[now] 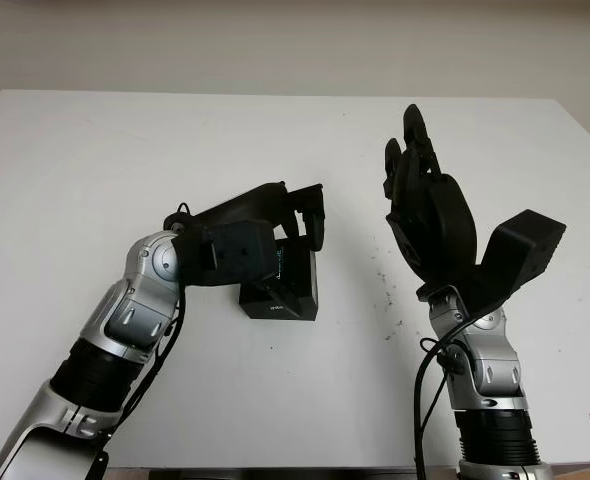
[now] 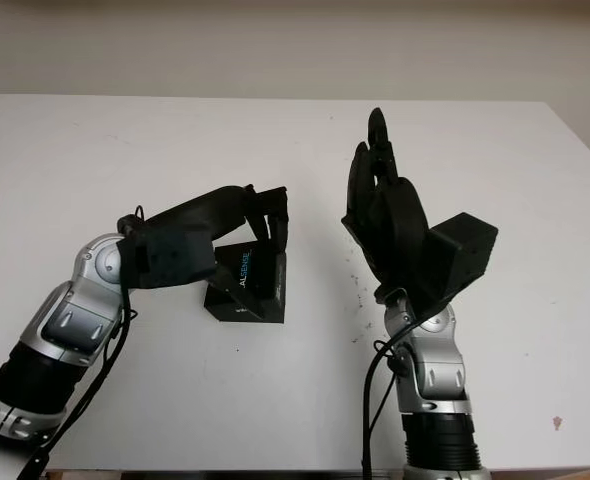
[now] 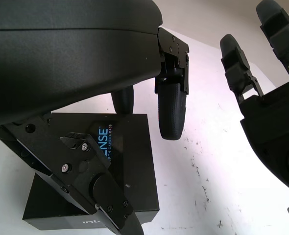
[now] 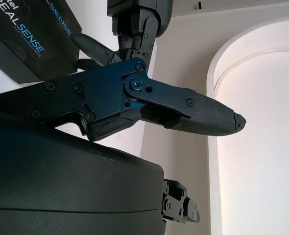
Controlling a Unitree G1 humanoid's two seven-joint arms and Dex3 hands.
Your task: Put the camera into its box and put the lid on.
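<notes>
– Where's your box?

– The closed black cardboard box with blue lettering [image 1: 280, 290] sits on your white bench [image 1: 95, 170], just left of centre.

– And the hands?

– Your left robot hand [image 1: 300, 215] hovers over the box; contact is unclear, fingers closed. Your right robot hand [image 1: 425, 210], at three o'clock, is raised, open, holding nothing.

The box [image 1: 280, 290] was a black, flat, rectangular carton, closed, with its lid [image 3: 120, 161] seated on top. White and blue lettering ran across the lid, and small pale print marked the near side wall. It lay flat on the white surface, left of centre, its edges turned slightly askew. The camera itself could not be made out.
</notes>
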